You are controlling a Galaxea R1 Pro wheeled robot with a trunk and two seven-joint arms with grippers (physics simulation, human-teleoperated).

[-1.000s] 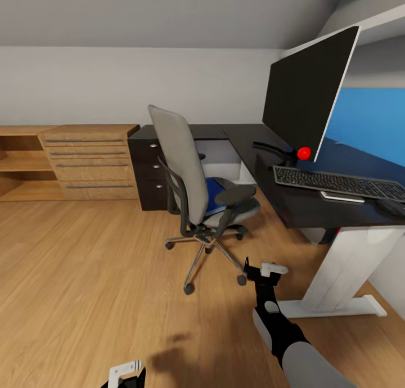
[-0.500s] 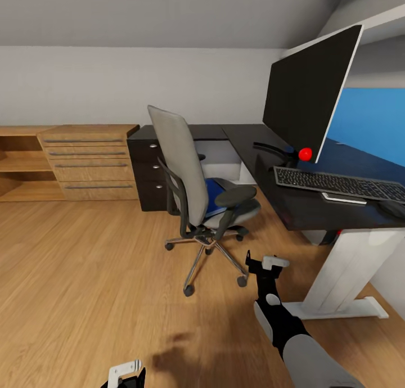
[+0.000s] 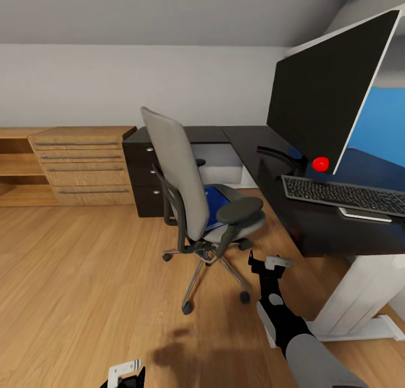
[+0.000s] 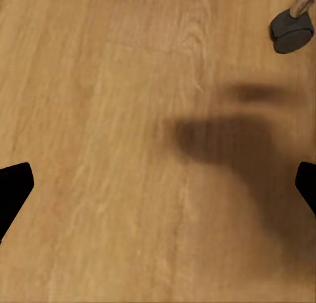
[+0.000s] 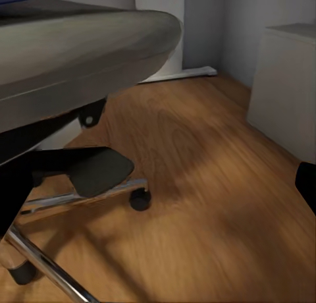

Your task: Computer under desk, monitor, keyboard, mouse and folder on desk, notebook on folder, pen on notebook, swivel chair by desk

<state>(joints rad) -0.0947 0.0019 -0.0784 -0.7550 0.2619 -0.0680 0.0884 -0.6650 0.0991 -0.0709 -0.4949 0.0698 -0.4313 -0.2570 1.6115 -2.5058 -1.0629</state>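
Head view has the left pincer (image 3: 125, 372) lowest, at the bottom edge left of centre, over bare wooden floor (image 3: 84, 275). From its wrist camera the two dark fingertips (image 4: 13, 188) sit wide apart at the frame's sides, released and grasping nothing, with one chair caster (image 4: 291, 31) on the boards. The right pincer (image 3: 269, 262) hangs lower centre-right, close to the chair's chrome base; its wrist camera looks under the grey seat (image 5: 72, 53), with one dark fingertip at each side of the frame, so it is released too.

Just above it, in the middle of the frame, stands the chair (image 3: 194, 197), its back turned left, with the blue folder (image 3: 214, 202) lying on the seat. Right of it runs the black table (image 3: 281, 202) on its white leg (image 3: 360, 298). On the top, at the right edge, lies the keyboard (image 3: 349, 194), with a thin white flat thing (image 3: 364, 214) just in front of it. Behind it the monitor (image 3: 329, 90) stands upright, red dot at its lower corner. Far left, against the wall, is a wooden drawer unit (image 3: 84, 166).
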